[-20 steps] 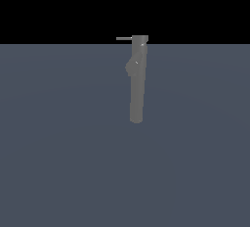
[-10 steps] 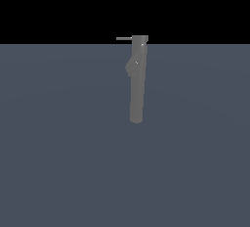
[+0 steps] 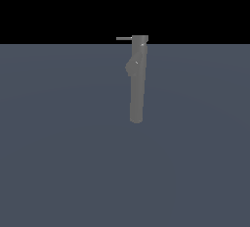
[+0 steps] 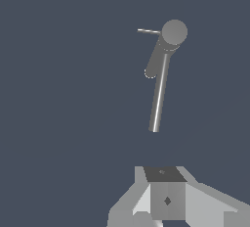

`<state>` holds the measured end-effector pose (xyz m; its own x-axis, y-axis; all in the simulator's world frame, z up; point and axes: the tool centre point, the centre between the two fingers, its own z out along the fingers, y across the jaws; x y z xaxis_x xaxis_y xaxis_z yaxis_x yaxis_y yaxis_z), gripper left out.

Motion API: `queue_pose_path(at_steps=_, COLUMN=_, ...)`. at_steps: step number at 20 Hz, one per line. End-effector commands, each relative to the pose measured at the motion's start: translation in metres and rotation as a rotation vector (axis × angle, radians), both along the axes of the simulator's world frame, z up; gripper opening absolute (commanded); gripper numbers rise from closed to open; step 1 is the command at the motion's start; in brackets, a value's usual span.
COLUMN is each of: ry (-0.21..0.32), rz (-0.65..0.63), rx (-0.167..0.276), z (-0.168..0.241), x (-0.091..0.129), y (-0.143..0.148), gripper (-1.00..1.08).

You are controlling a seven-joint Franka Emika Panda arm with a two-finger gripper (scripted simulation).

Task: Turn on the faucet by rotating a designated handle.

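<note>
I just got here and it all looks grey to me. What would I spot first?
First you would spot the faucet, a tall grey tube standing alone in the middle of the flat blue-grey floor. Next comes the handle, a very thin rod sticking out from its capped top toward the exterior view's left. In the wrist view, part of the robot's claw shows, away from the faucet and touching nothing.

Faucet (image 3: 137,81): matte grey, smooth, untextured in the exterior view; in the wrist view (image 4: 157,99) a narrow bright streak along the tube, suggesting a satin, metal-like finish. Capped end flat-toned, no gloss. Handle (image 3: 124,38): light grey, smooth, plain; material not discernible. Floor (image 3: 58,147): uniform slate blue-grey, matte, featureless, without grain or reflection. Gripper (image 4: 166,199) body: pale grey flat-shaded facets with darker panels, matte, plastic-like; fingertips in frame.
</note>
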<state>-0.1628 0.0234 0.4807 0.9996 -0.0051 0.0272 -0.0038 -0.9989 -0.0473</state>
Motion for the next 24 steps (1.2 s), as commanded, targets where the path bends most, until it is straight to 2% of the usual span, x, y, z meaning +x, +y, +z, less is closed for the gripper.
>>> queue_pose_path(at_steps=1, ry=0.003, rz=-0.014, rx=-0.004, z=-0.007, x=0.021, y=-0.002, gripper=-1.0)
queue_pose_path(at_steps=16, ry=0.018, rz=-0.092, rx=-0.026, z=-0.079, x=0.142, y=-0.013, gripper=-1.0)
queue_pose_path(at_steps=24, ry=0.026, rz=-0.128, rx=-0.037, z=-0.132, x=0.195, y=-0.02, gripper=-1.0)
